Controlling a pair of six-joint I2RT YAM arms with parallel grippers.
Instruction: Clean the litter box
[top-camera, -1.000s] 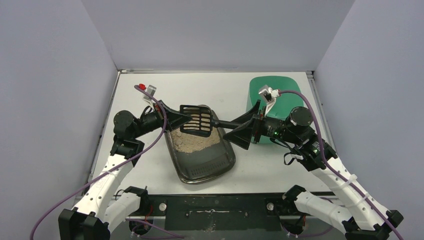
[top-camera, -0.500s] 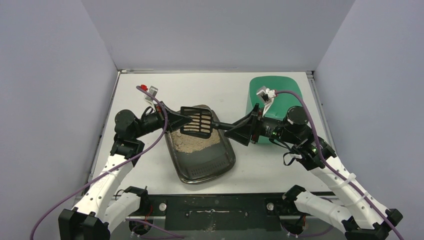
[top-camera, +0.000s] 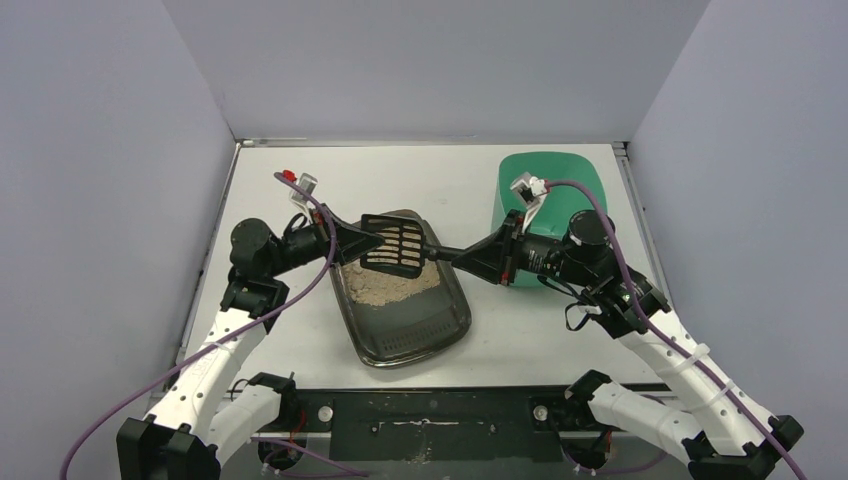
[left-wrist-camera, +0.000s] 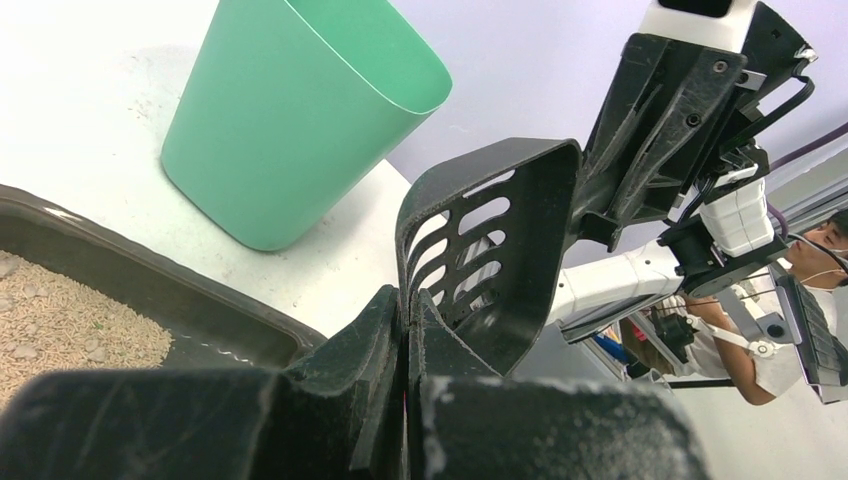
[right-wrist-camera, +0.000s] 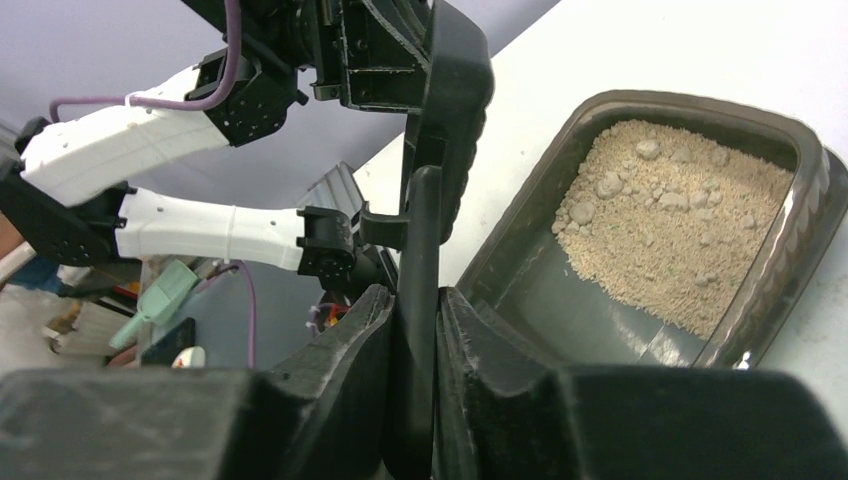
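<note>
right pincer (top-camera: 466, 257) level, clamping scoop handle (top-camera: 443, 251)

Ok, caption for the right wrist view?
Right tool shut on the scoop by its handle, left tool pinching its rim, litter box alongside.

No legible text, label or number anywhere

Diffuse overhead light fills the top view: the white table (top-camera: 450, 180) is bright but free of glare, and only soft, short shadows fall beneath the arms. The glossy rim of the litter box (top-camera: 412, 352) carries pale reflections. In the wrist views, the left gripper (left-wrist-camera: 408, 300) and right gripper (right-wrist-camera: 415, 300) fill the lower edge as dark, out-of-focus masses. The black scoop (left-wrist-camera: 520, 310) shows little surface detail, and the backgrounds beyond it are soft.
</note>
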